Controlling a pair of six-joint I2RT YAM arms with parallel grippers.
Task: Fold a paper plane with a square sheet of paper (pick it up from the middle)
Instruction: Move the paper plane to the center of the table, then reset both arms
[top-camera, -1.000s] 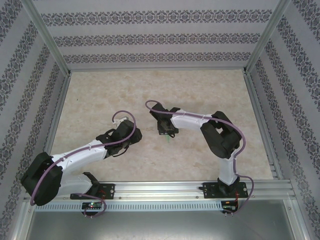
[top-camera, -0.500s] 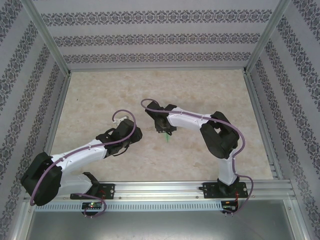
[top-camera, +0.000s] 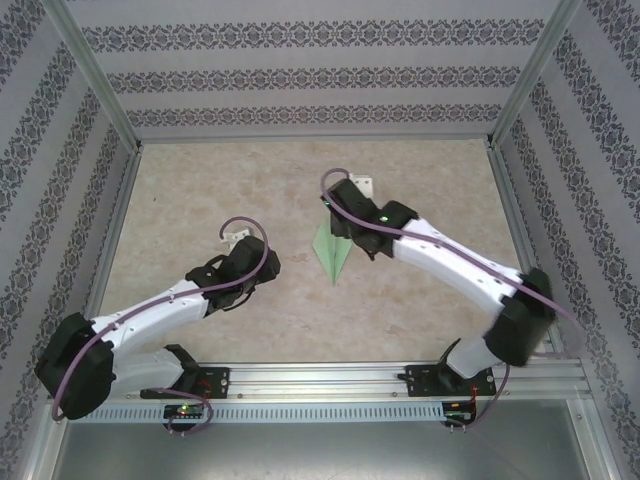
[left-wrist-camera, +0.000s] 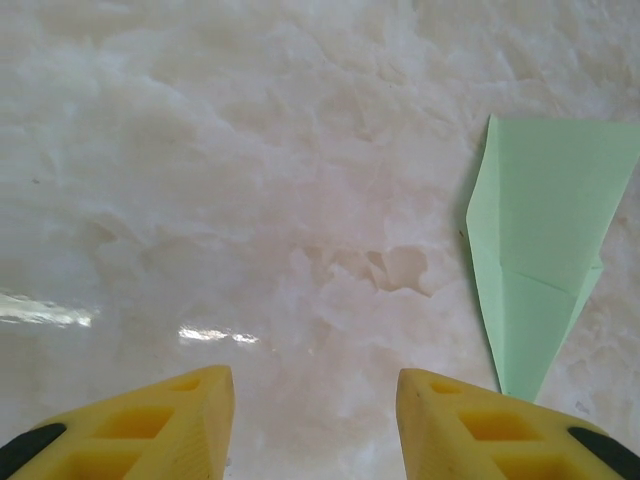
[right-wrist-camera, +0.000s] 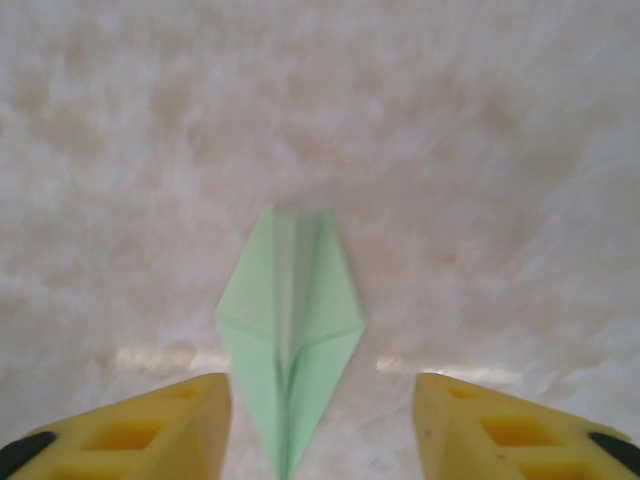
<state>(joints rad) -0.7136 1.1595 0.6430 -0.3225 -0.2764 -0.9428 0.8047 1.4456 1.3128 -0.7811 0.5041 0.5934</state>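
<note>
Now, right gripper (right-wrist-camera: 320, 430): yellow fingers (right-wrist-camera: 160, 425) spread wide apart, nothing between the pads, hanging above the table (top-camera: 200, 190). The paper plane (right-wrist-camera: 290, 330) lies flat on the marbled top directly below and ahead of this gripper. Its sharp nose points back into the gap between the two fingers and its wider tail end points away. No finger touches the paper in the right wrist view. Centre crease and two slanted folds are plain on the pale green sheet.

Left gripper (left-wrist-camera: 315, 420): fingers likewise apart and empty, held over bare table to the left of the plane. From the left wrist, the plane sits off to the right, beyond the right-hand finger, nose toward that finger but apart from it.

From the top camera, the plane sits between the two arms, its nose toward the arm bases. Its wide end lies beside the right wrist, and the left wrist stands well apart to the plane's left.
</note>
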